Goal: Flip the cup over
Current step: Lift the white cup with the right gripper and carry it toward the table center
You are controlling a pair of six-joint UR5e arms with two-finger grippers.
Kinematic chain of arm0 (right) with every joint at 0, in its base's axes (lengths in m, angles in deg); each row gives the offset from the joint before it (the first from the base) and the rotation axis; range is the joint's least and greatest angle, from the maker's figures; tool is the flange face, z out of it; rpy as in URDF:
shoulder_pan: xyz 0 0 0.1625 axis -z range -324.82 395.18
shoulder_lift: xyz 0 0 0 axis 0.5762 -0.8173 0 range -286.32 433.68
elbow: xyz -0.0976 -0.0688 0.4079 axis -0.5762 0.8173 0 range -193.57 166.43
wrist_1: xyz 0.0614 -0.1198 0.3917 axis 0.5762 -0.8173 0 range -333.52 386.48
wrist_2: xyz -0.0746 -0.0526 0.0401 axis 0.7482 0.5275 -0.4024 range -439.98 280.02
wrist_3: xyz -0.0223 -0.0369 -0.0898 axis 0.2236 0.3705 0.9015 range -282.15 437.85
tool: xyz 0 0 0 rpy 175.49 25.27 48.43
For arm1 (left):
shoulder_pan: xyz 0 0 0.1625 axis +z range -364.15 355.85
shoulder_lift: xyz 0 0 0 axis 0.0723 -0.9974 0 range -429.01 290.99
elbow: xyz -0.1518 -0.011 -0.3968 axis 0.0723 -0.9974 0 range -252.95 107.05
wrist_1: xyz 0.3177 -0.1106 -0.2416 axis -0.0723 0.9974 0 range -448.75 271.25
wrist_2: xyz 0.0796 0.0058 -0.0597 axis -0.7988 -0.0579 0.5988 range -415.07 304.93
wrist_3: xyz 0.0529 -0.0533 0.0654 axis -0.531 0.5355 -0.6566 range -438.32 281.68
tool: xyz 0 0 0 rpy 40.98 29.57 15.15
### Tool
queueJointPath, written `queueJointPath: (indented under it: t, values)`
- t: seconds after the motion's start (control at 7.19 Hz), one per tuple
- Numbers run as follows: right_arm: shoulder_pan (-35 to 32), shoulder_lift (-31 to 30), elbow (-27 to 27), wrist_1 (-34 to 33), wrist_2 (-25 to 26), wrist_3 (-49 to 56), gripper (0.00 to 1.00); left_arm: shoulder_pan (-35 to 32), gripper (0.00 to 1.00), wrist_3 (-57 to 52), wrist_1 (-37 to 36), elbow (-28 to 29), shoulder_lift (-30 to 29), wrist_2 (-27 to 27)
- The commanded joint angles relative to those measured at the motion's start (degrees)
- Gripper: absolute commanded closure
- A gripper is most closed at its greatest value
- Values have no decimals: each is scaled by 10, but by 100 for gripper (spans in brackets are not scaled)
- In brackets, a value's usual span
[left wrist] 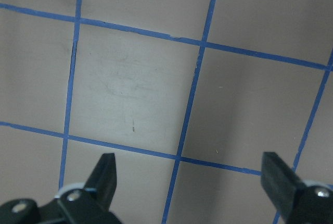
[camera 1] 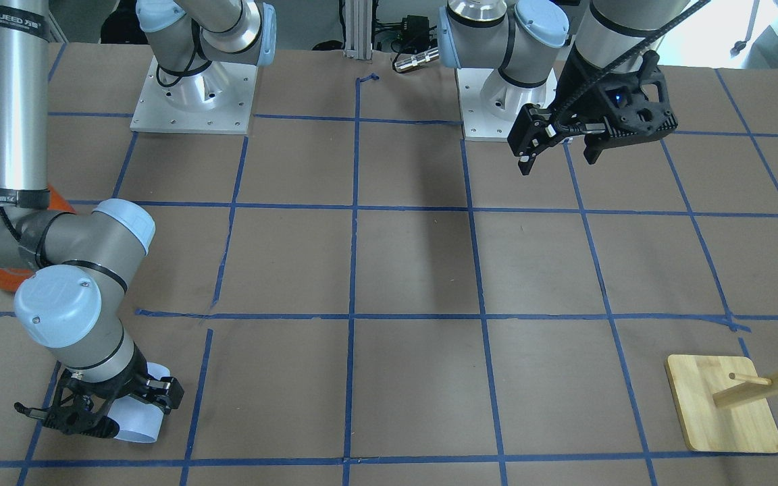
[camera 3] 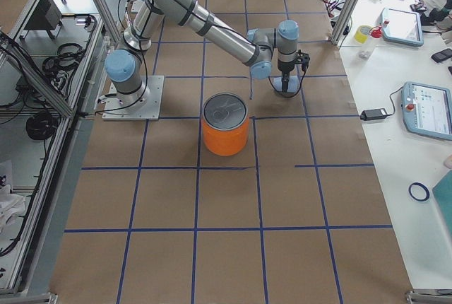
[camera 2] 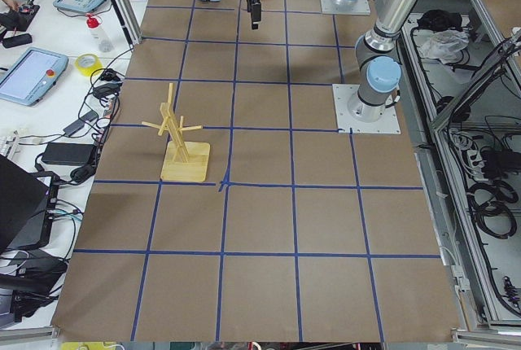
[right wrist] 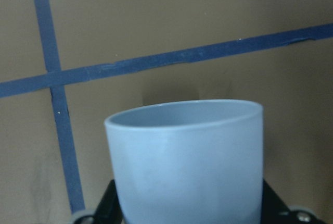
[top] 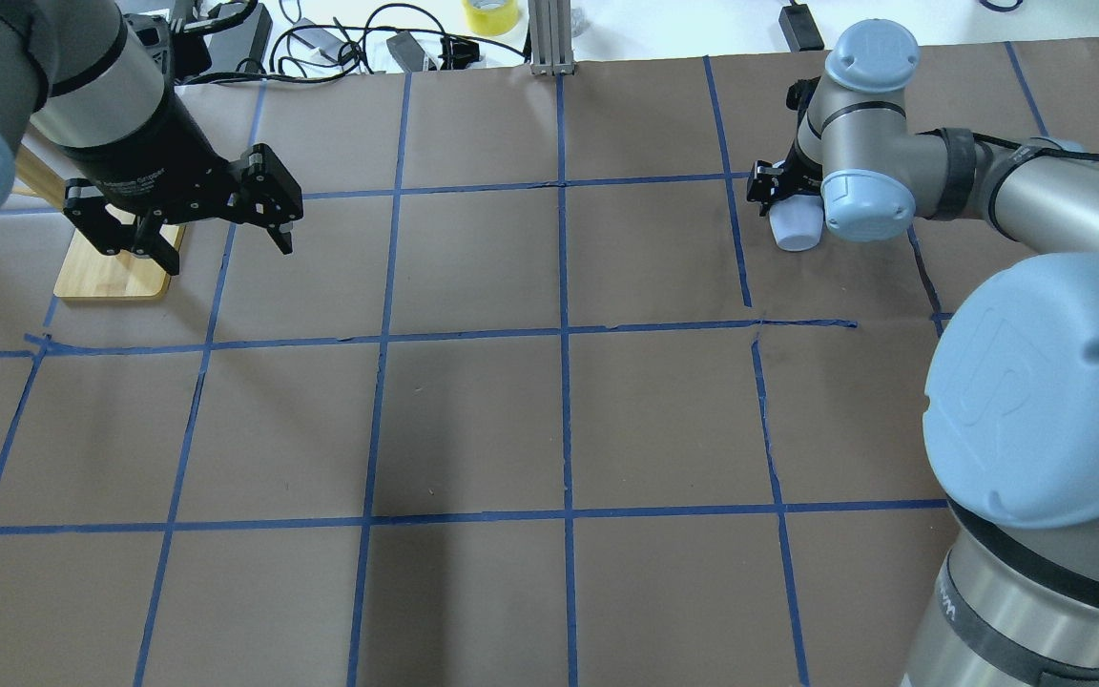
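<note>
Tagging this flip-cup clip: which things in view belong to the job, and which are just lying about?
Job: cup; right tool, closing on it.
Lying about: can; rack; left tool, open over bare table.

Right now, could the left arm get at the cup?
Probably not: the right gripper is closing on the cup at one end of the table, while the left gripper hangs open over the opposite end.

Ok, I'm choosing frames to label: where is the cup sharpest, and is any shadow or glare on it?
Right wrist view: cup large, fairly sharp, evenly lit, faint shadow behind it. Front-facing view: small, half hidden, no glare. Overhead view: tiny, slightly soft.
</note>
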Motion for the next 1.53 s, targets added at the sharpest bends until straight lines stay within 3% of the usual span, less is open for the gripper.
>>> queueJointPath:
  t: [0.0, 0.14, 0.42, 0.97, 1.39]
  values:
    - [0, 2, 2, -2, 0, 1, 94, 0, 0, 0, 0, 0, 0, 0]
    - [0, 0, 7, -7, 0, 12, 100, 0, 0, 0, 0, 0, 0, 0]
    - [-27, -13, 29, -2, -1, 83, 100, 0, 0, 0, 0, 0, 0, 0]
    - [-165, -14, 47, -30, 0, 98, 100, 0, 0, 0, 0, 0, 0, 1]
    - [-251, -7, 45, -57, 0, 311, 100, 0, 0, 1, 0, 1, 0, 0]
